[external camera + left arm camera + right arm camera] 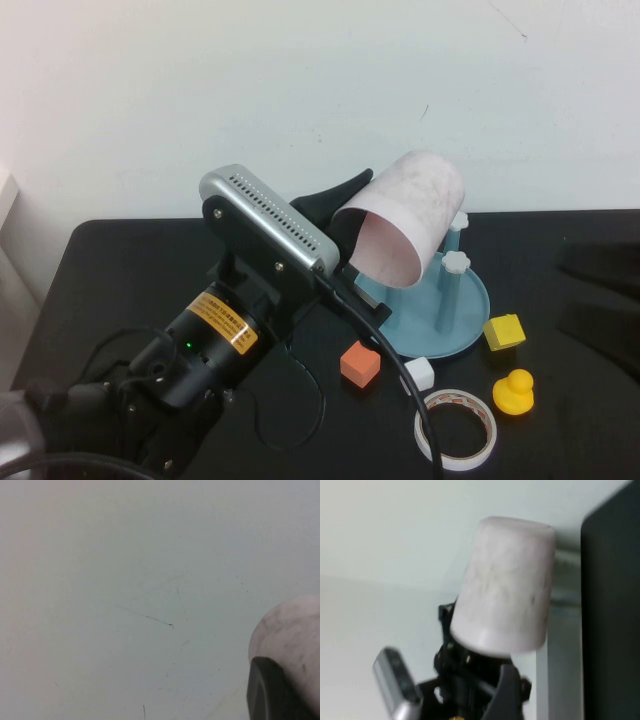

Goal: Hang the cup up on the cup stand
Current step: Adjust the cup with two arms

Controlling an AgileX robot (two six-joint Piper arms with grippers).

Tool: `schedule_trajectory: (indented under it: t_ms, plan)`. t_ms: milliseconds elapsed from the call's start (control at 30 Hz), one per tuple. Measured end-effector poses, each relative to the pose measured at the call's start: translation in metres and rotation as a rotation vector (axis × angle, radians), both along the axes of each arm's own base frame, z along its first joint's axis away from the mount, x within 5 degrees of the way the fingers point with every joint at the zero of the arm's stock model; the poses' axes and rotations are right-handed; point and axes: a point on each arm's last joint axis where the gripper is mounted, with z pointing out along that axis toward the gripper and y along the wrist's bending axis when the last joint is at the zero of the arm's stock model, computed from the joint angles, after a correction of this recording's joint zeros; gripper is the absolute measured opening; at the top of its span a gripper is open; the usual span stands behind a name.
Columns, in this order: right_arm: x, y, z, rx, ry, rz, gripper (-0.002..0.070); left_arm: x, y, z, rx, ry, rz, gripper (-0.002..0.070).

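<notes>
Your left gripper [345, 205] was clamped on cup [405, 220] rim, cup tilted, raised above cup stand [430, 310] posts, mouth facing camera. Your right gripper [600, 300] sat near table's right edge; finger spread: fully open.

Left pincer [352, 215] holds cup [408, 218] over cup stand [440, 318]; orange cube [360, 364], white cube [418, 374], tape ring [456, 428] crowd worktop [120, 270] in front.

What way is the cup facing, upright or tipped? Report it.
Tipped. The cup, held by the left pincer above the cup stand, lies sideways with its open mouth facing the camera.
</notes>
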Motion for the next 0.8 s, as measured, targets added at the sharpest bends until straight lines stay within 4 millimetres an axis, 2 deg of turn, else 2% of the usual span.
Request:
schedule_trajectory:
  t_ms: [100,200,400,567,800]
  plan:
    - [0.028,0.013,0.001,0.008,0.030,0.077,0.0600,0.000,0.000,0.000,0.000,0.000,0.000,0.0011]
    - [0.049,0.033,0.005,-0.001,0.021,0.164,0.0600,0.000,0.000,0.000,0.000,0.000,0.000,0.0011]
    - [0.078,0.063,0.023,-0.043,-0.070,0.220,0.0600,0.000,0.000,0.000,0.004,-0.004,0.001,0.0011]
    - [0.089,0.066,0.028,-0.067,-0.092,0.191,0.0599,0.000,0.001,0.001,0.000,-0.016,0.009,0.0011]
    - [0.096,0.065,0.025,-0.094,-0.072,0.131,0.0599,0.000,0.000,0.001,0.003,-0.019,0.006,0.0010]
